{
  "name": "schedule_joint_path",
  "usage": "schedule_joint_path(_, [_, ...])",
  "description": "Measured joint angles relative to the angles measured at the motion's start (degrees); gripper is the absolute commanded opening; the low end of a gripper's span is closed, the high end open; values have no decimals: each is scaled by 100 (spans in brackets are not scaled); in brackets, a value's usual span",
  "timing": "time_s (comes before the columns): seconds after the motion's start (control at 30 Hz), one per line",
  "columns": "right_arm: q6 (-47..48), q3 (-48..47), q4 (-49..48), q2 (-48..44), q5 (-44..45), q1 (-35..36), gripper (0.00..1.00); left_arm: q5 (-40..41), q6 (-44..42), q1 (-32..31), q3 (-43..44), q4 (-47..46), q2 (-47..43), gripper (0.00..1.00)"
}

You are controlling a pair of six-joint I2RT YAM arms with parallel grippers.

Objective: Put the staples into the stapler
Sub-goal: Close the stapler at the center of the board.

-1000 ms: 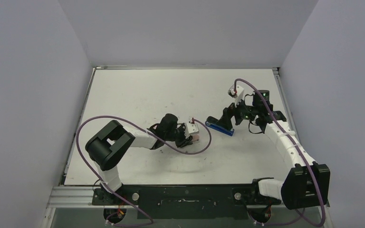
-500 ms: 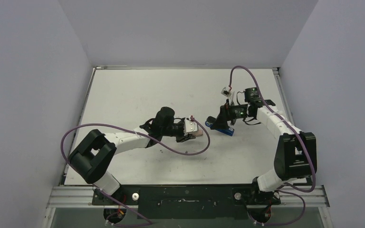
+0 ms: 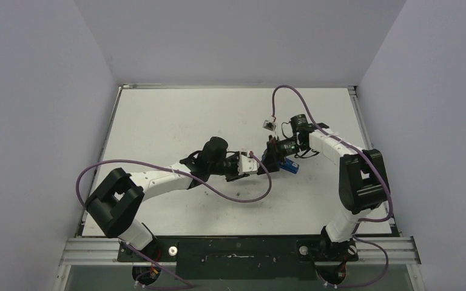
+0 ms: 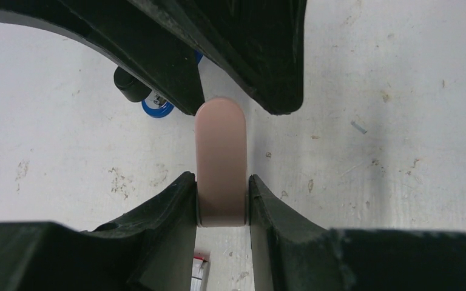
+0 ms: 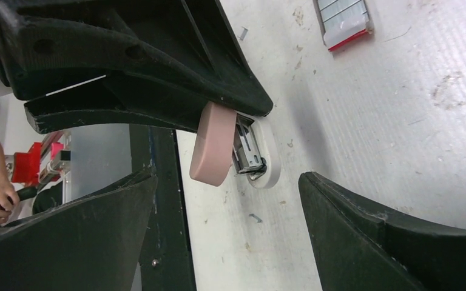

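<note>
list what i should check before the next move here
1. Left gripper hold on the pink stapler: ok, shut on one end.
2. Right gripper open: ok, wide, the stapler's free end between its fingers.
3. Stapler within reach: ok, held up off the table in the left gripper.
4. Stapler opened for loading: cannot tell, not clear from these views.
5. Staples picked up: not ok, strips lie in their red-and-white box on the table.

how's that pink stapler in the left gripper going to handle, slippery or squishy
The pink stapler is probably stiff: its sides look straight where the left gripper clamps it. Its smooth, rounded surface may be slippery, so it could pivot. Likely light, being slim.
</note>
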State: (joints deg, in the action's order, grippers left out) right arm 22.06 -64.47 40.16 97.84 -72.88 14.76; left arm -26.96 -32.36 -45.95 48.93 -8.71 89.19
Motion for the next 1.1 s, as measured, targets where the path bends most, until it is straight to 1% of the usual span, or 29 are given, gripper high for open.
schedule_joint_path(0.1, [66,-4,74,162,-74,85,98,129,-103,-44,0,35,-4,0])
schedule_joint_path(0.23, [195,-66,199,435,-227,219,95,306,-262,-149,0,-4,-4,0])
schedule_joint_path(0.43, [688,-396,710,894,-531,334,86,662,-546,-334,-4,-234,-4,0])
schedule_joint_path(0.73, [769,-396,859,909,-763,367,72,1154,-986,-463,-249,-713,-59,0])
schedule_joint_path(1.03, [754,-396,857,964,-778,365,65,1373,-1185,-610,-363,-911,-63,0])
schedule_joint_path(1.07, [752,-396,855,964,-776,365,62,1373,-1185,-610,-363,-916,-63,0])
schedule_joint_path(1.1, [752,-396,852,964,-769,365,57,1370,-1185,-610,-365,-920,-63,0])
